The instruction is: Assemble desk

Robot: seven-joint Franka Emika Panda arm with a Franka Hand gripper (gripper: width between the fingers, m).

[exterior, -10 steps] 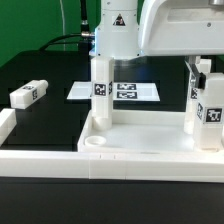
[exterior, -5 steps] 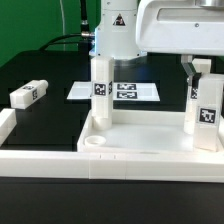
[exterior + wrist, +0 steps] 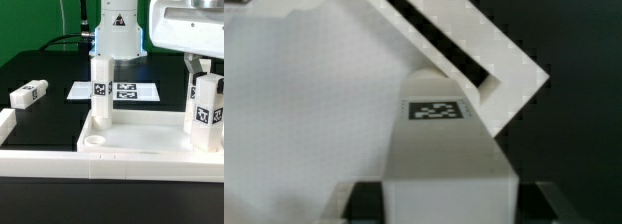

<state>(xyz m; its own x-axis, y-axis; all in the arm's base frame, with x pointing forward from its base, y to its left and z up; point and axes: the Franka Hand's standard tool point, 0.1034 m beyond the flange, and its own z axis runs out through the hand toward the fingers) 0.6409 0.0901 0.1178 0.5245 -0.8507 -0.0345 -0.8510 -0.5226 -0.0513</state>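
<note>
The end effector (image 3: 202, 75) is gripping the top of an upright leg (image 3: 207, 118), its fingers closing on two opposite sides. This leg is standing at the near corner of the desk top (image 3: 150, 160) on the exterior view's right; whether it is seated cannot be told. A second leg (image 3: 100, 90) is standing upright in the far corner on the exterior view's left. A third leg (image 3: 28, 94) is lying on the black tabletop (image 3: 50, 125), well apart. The marker board (image 3: 140, 92) is lying behind the desk top.
</note>
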